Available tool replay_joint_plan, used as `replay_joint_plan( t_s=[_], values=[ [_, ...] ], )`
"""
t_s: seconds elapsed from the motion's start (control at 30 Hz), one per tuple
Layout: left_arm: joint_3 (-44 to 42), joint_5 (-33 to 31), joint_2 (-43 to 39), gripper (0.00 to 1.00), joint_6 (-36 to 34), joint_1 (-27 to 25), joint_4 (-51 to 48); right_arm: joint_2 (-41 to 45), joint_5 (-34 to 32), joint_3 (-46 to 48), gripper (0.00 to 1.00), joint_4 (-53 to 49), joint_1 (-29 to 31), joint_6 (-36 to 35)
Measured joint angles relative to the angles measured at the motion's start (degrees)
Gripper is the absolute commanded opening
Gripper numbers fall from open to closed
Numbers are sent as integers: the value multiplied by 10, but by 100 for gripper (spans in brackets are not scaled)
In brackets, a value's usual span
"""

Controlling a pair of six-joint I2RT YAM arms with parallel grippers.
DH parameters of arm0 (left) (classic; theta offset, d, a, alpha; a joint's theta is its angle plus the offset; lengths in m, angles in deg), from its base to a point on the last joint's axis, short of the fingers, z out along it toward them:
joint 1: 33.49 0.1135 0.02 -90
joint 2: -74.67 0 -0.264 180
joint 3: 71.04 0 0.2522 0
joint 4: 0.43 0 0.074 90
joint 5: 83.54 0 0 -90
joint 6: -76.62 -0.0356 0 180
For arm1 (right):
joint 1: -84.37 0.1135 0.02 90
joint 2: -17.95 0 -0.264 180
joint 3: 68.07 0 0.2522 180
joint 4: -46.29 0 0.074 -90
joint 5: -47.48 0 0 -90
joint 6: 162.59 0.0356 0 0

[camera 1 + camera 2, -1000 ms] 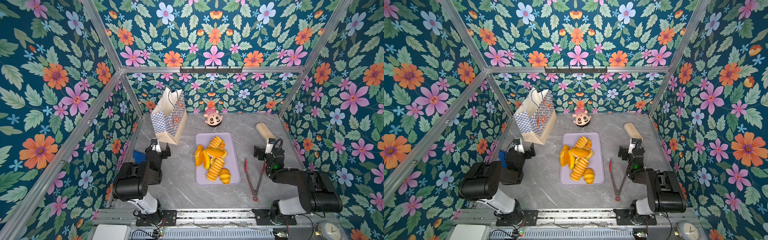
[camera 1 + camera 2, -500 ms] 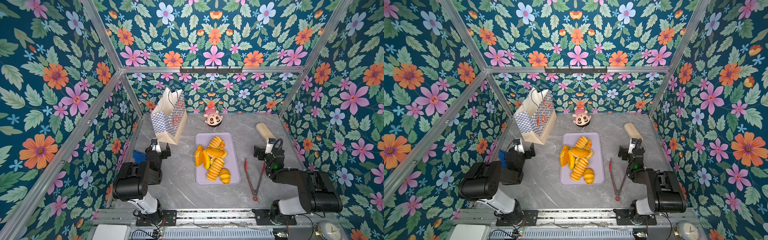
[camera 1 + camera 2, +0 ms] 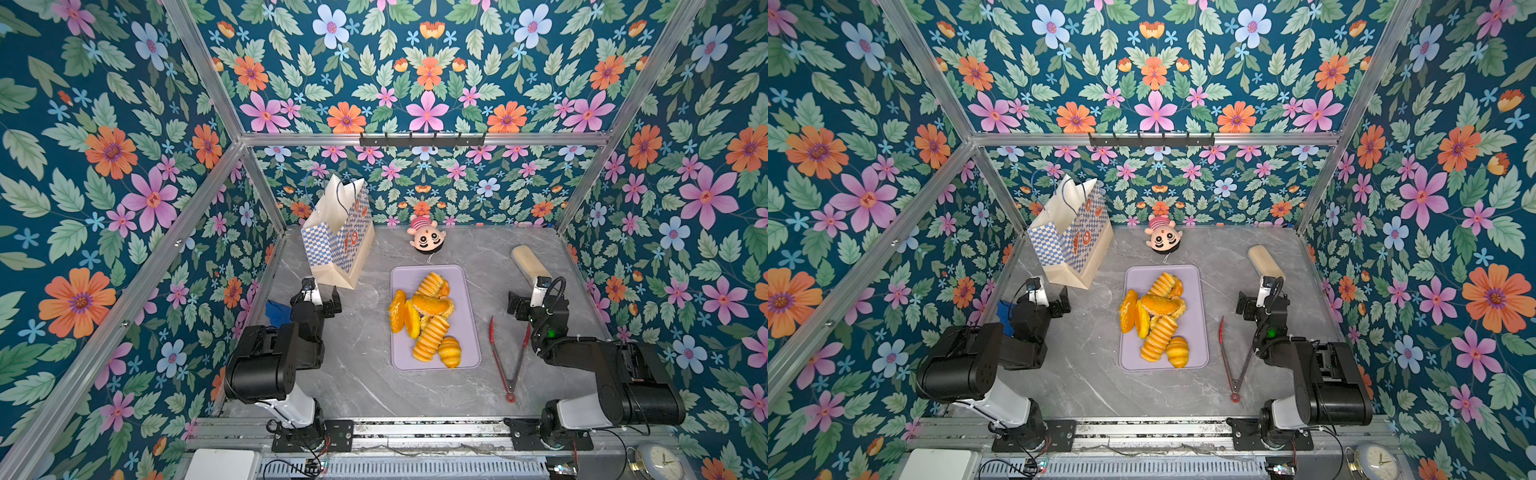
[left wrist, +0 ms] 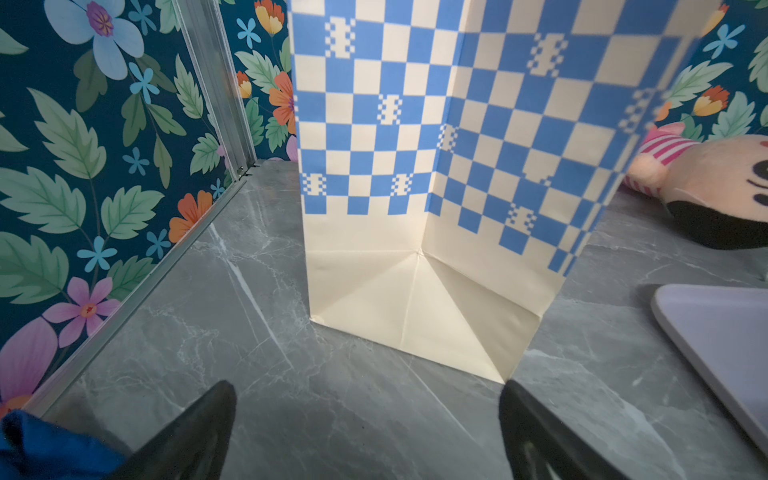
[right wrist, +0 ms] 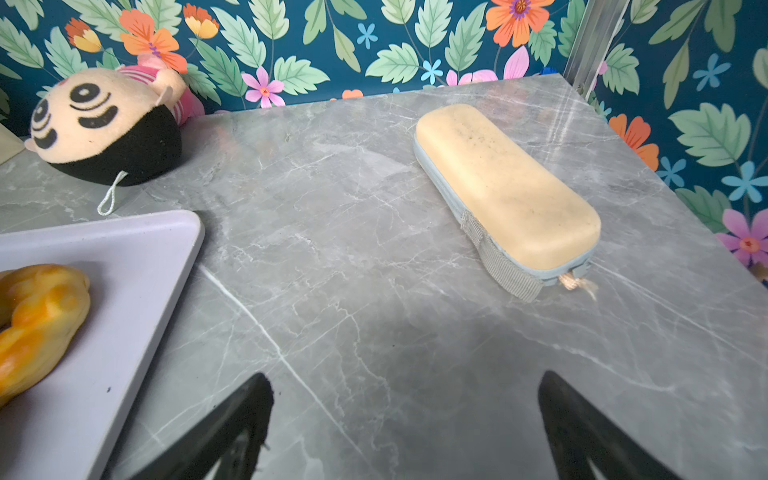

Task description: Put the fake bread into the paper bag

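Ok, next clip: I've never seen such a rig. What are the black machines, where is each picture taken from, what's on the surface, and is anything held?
Two black robot arms stand at the near edge of a grey marble-look table, each ending in a two-fingered gripper. Two pictures look down from overhead; two come from wrist cameras. On the table: a lilac rectangular tray piled with glossy orange fake bread, a tall cream paper bag with blue checks, red tongs, a plush doll head, a beige zipped case and a blue cloth. The left gripper, facing the bag, and the right gripper are both open, holding nothing.
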Motion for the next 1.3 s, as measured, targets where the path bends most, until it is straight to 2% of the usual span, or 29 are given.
replay_joint_plan(
  t_s=[0.27, 0.43, 0.57, 0.73, 0.87, 1.0, 1.3],
  values=[
    [12, -22, -94, 100, 2, 0, -70, 123, -23, -38, 99, -111, 0, 10],
    [17, -50, -170, 100, 33, 0, -123, 230, -37, -50, 99, -204, 0, 41],
    [57, -71, -220, 100, 89, 0, -213, 308, -83, -85, 99, -320, 0, 119],
    [161, -89, -252, 100, 176, 0, -401, 371, -125, -154, 97, -508, 0, 227],
    [175, -50, -296, 100, 230, 0, -502, 416, -102, -176, 83, -610, 0, 269],
    [177, 3, -358, 98, 287, 0, -559, 439, -55, -203, 79, -695, 0, 294],
    [240, 121, -414, 88, 314, 0, -707, 354, 68, -292, 70, -841, 0, 305]
  ],
)
